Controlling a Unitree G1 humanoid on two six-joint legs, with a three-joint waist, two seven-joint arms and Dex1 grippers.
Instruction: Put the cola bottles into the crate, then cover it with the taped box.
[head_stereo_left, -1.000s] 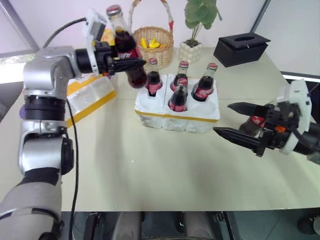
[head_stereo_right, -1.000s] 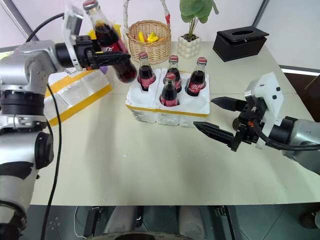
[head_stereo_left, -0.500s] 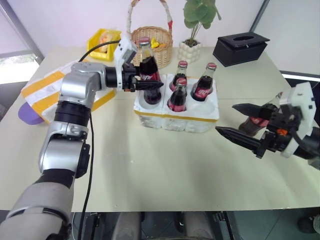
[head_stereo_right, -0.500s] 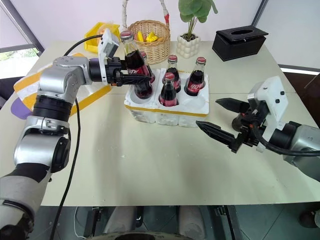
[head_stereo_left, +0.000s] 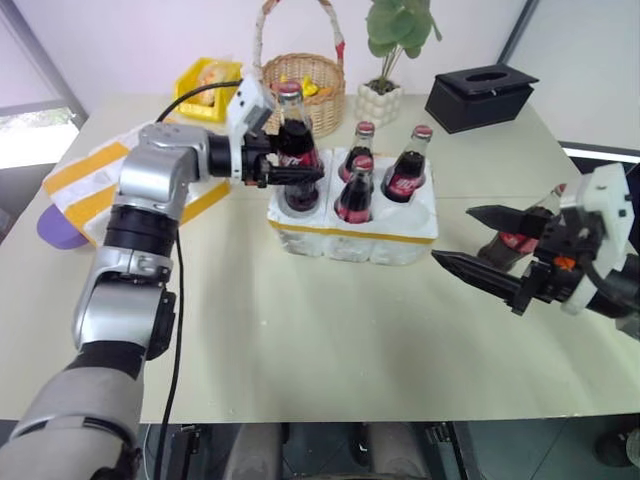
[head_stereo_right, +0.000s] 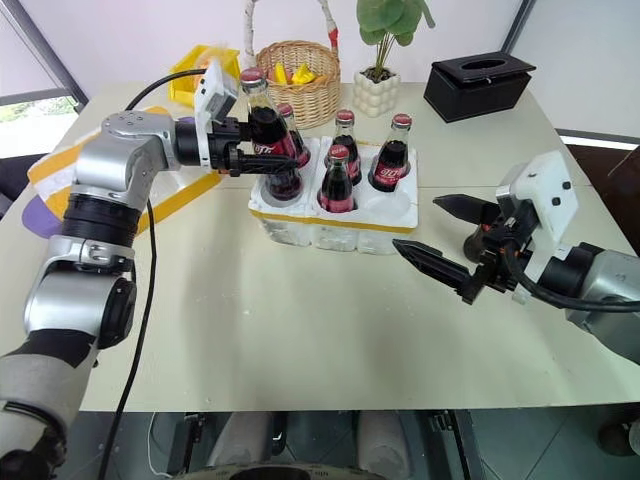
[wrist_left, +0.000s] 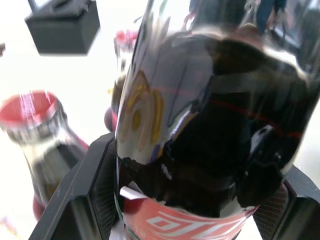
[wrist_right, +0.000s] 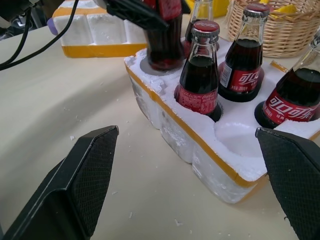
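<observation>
The white foam crate (head_stereo_left: 350, 236) with its yellow band stands mid-table. My left gripper (head_stereo_left: 291, 166) is shut on a cola bottle (head_stereo_right: 264, 135), which is held upright with its base just over the crate's near-left hole (wrist_right: 162, 56). In the left wrist view both fingers (wrist_left: 85, 200) clamp that bottle's dark glass (wrist_left: 200, 125). Three other cola bottles (head_stereo_left: 366, 140) (head_stereo_left: 413, 168) (head_stereo_left: 356, 192) stand in the crate, and a further cap (head_stereo_right: 287, 110) peeks out behind the held one. My right gripper (head_stereo_left: 452, 236) hangs open to the crate's right, with another bottle (head_stereo_left: 515, 243) partly hidden behind it. The taped box (head_stereo_left: 92, 175) lies at the left.
Along the far edge of the table stand a wicker basket (head_stereo_left: 305, 88), a potted plant (head_stereo_left: 383, 100), a black tissue box (head_stereo_left: 482, 95) and a small yellow bin (head_stereo_left: 208, 80). A purple object (head_stereo_left: 55, 228) lies by the taped box. Two crate holes are bare.
My left gripper has come down with the bottle from above the crate's left side until its base is just over the near-left hole. The right gripper has stayed in place.
</observation>
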